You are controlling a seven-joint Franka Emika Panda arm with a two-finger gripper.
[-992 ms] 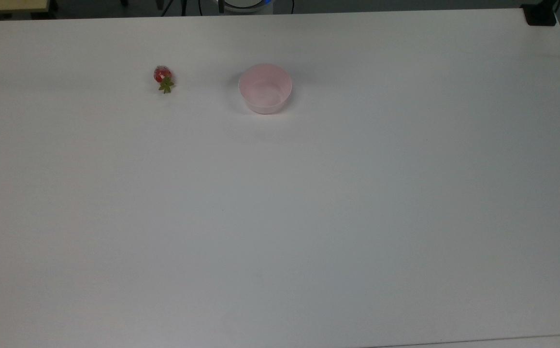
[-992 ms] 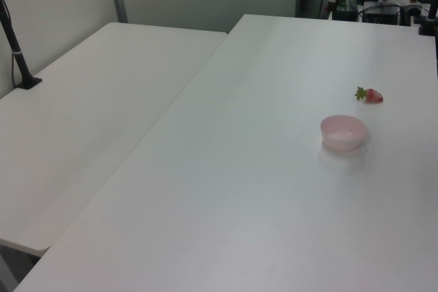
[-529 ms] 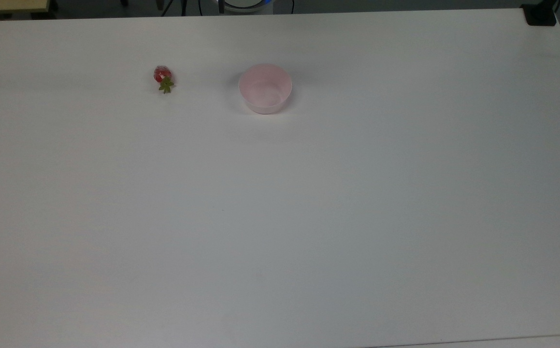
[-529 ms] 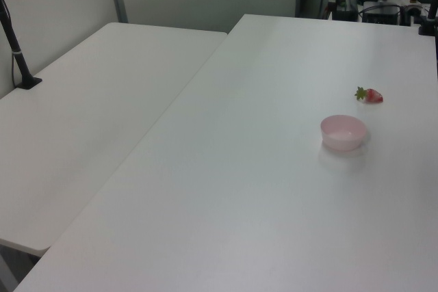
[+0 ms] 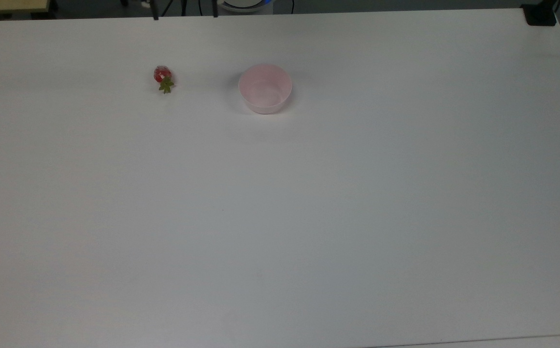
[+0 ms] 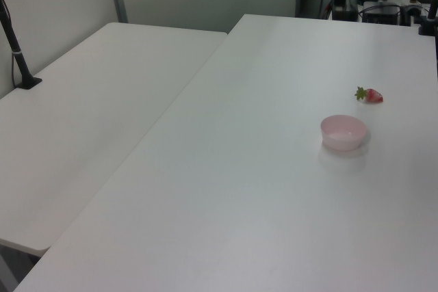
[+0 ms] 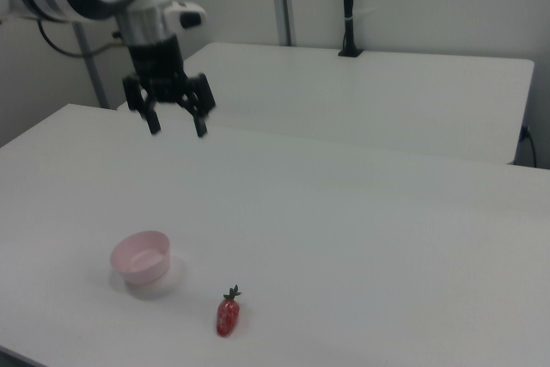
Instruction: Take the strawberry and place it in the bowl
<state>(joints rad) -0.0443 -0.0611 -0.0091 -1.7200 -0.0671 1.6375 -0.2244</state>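
No readable text, labels, brands, numbers or signs on any surface.

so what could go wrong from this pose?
1. The strawberry is small, glossy and lying on its side on the table; the open gripper, high above, could pinch off-centre and squirt it away.
2. The bowl sits close beside the strawberry, apart from it; a descending finger might clip the rim.
3. The bowl looks light, so a low carry could shove it before release.
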